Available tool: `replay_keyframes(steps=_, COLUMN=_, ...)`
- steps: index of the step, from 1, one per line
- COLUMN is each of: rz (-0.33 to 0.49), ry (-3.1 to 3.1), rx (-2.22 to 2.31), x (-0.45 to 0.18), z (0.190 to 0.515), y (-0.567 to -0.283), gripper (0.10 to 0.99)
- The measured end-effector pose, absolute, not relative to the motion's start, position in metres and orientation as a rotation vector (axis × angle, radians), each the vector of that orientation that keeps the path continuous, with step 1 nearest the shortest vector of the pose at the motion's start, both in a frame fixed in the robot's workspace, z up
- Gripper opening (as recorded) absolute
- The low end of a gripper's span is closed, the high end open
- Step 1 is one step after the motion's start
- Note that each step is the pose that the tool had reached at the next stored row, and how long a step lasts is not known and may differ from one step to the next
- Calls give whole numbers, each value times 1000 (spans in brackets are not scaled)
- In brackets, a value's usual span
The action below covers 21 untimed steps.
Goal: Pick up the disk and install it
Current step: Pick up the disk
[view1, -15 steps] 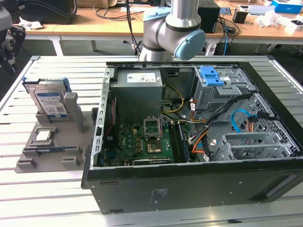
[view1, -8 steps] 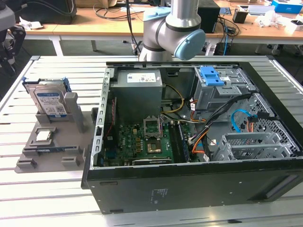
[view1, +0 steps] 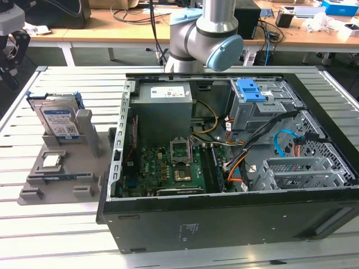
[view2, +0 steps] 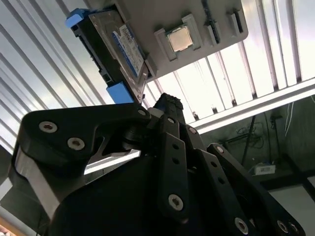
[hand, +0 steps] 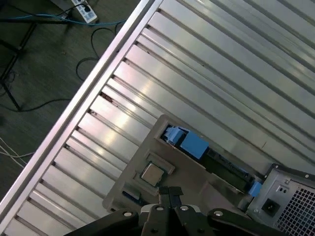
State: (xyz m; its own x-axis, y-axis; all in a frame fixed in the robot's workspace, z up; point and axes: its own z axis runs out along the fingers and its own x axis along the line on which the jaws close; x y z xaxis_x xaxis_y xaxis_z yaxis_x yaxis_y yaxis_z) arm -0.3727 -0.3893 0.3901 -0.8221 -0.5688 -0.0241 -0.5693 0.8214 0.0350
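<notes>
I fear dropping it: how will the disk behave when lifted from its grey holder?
Probably stiff and rather heavy: the disk is a flat metal slab. It stands on edge in the grey holder, so a sideways push may tilt it.

The exterior view looks steeply down, fairly near, on the open computer case [view1: 224, 221] and slatted desk [view1: 56, 238], with my arm [view1: 207, 39] beyond. Both wrist views look past my pincer [hand: 170, 192] at the grey holder [hand: 197, 173] carrying the disk [hand: 189, 141], which all three views share.
</notes>
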Motion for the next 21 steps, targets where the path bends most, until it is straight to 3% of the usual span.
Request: replay_keyframes(steps=21, rz=65, ry=2869, rx=-1259, x=-373, z=390, y=-389, gripper=106)
